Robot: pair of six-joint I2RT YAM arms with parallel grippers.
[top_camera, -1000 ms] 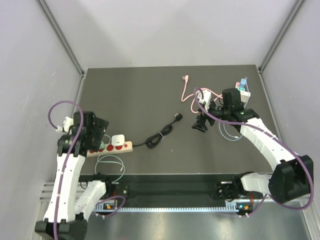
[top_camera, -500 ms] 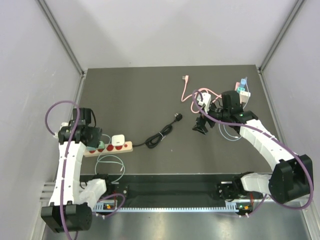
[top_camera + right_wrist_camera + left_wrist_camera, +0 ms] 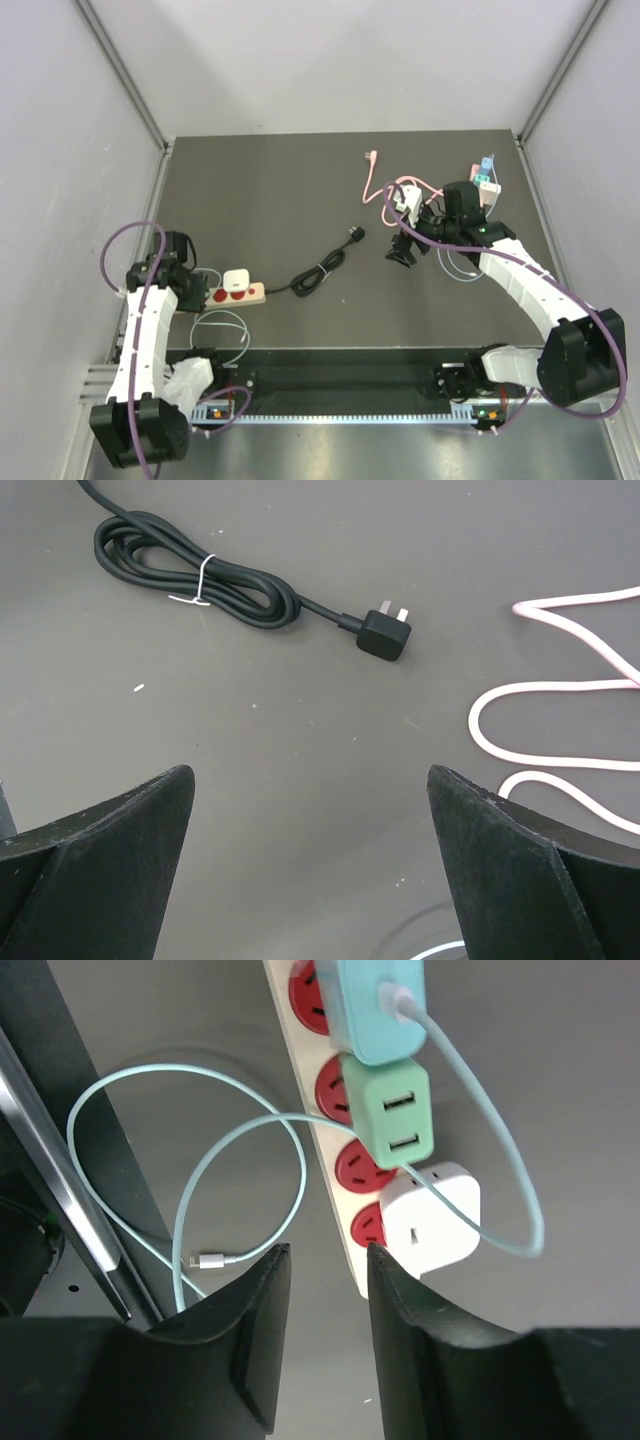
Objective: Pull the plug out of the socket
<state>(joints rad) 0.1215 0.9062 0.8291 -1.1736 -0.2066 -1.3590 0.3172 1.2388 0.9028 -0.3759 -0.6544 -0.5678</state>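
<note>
Your left gripper is up above one end of the power strip. The strip lies flat on the dark table, close to the left side. The gripper's two fingers are close together. Only a thin bit of bare table shows between them, and nothing is pinched there. One finger tip looks close to the end of the strip, but it is up above it and does not touch it. The strip is pale with round red holes, and three plugs sit in it. The white plug is the one nearest your fingers. Next along is the green plug, and then the blue plug at the far end. A thin pale blue wire comes out of the blue plug and loops on the table beside the strip. It ends in a small loose tip. Your right gripper is well away on the other side of the table, up above it. Its fingers are spread wide with nothing in them. Under it you can see a black plug lying loose on the table. Its black cord is tied in a bundle, and a pink wire curls off to one side.
</note>
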